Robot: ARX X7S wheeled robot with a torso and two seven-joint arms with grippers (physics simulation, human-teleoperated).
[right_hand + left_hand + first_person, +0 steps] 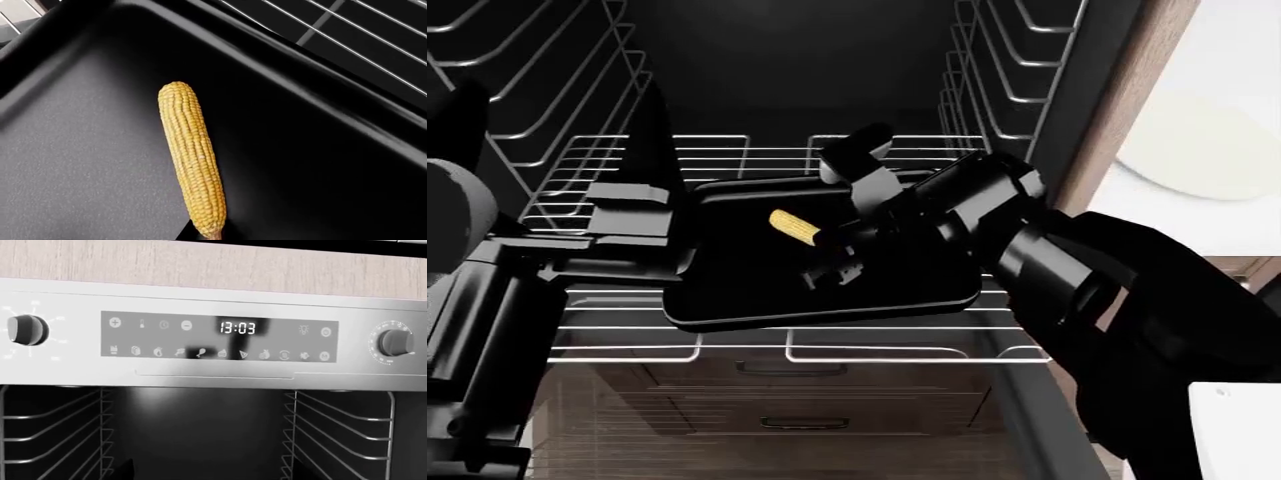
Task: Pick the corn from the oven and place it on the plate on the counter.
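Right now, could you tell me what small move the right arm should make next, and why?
Probably ease the right tool down around the corn and close. The cob lies loose on the black tray in the oven, just ahead of the tool, not yet lifted; the plate waits bare.

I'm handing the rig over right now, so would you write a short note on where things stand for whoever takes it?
Right gripper: reaching into the oven, at the near end of the corn; whether it has closed on the cob cannot be told.
Left gripper: outside the oven, at the left; its wrist camera faces the oven's control panel.
Corn lies on the black baking tray, which sits on the wire rack.
Plate is on the counter to the right, with nothing on it.
Done: reach to the corn. Left: secure the grasp, lift out, carry right, set on plate.
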